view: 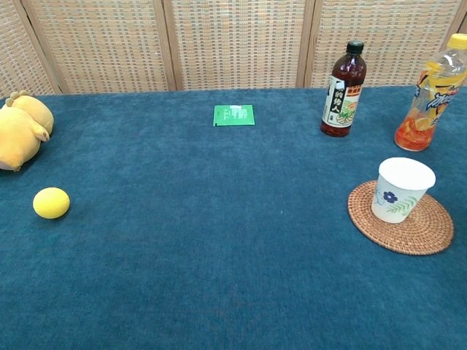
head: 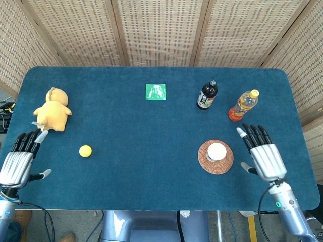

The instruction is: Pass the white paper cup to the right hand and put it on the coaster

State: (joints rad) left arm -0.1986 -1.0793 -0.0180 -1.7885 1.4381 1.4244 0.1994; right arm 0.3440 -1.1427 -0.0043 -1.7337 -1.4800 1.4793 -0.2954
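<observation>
The white paper cup (head: 217, 152) (view: 402, 189), printed with a blue flower, stands upright on the round woven coaster (head: 208, 164) (view: 408, 230) at the right of the table. My right hand (head: 263, 155) is held in the air to the right of the coaster, fingers spread, holding nothing and apart from the cup. At the table's front left corner my left hand (head: 18, 160) is open too, fingers straight and empty. Neither hand shows in the chest view.
A dark sauce bottle (head: 207, 95) (view: 343, 90) and an orange drink bottle (head: 243, 105) (view: 430, 95) stand behind the coaster. A green packet (head: 155, 92) (view: 234, 115) lies at the back centre. A yellow plush toy (head: 52, 110) (view: 20, 129) and a yellow ball (head: 85, 150) (view: 51, 203) sit at the left.
</observation>
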